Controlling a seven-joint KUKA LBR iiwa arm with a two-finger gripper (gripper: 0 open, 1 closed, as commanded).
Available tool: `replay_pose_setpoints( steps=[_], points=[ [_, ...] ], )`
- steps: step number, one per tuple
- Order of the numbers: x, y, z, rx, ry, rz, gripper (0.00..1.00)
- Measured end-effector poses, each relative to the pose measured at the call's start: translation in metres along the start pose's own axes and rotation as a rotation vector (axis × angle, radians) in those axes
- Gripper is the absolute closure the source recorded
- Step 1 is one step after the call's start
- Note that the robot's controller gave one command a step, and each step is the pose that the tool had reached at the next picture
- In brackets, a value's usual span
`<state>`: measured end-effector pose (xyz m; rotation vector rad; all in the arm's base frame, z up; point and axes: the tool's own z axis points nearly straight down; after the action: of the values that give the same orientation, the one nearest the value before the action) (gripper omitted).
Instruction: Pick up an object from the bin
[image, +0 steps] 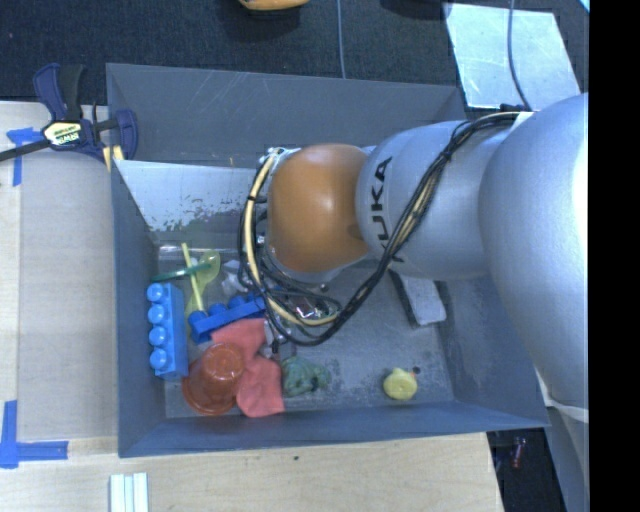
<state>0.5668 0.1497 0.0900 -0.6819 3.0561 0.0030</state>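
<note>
Pink cloth (258, 390): one, touching one red cup (213, 376), beside one green lump (305, 377).

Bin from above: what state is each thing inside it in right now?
Arm: lowered over the heap at left.
Pink cloth: crumpled.
Red cup: lying against the pink cloth.
Dark blue piece: lying partly hidden under the arm.
Light blue studded block: lying flat along the left wall.
Green thing: loose on the floor.
Yellow thing: alone on the floor.
</note>
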Motion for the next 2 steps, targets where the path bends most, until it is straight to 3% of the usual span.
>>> replay_pose_setpoints(
  steps=[1,2],
  points=[
    [0.0117,0.0237,0.0169,0.004,-0.012,-0.283,1.0],
    [0.0117,0.0236,0.0169,0.004,-0.012,-0.282,1.0]
  ],
)
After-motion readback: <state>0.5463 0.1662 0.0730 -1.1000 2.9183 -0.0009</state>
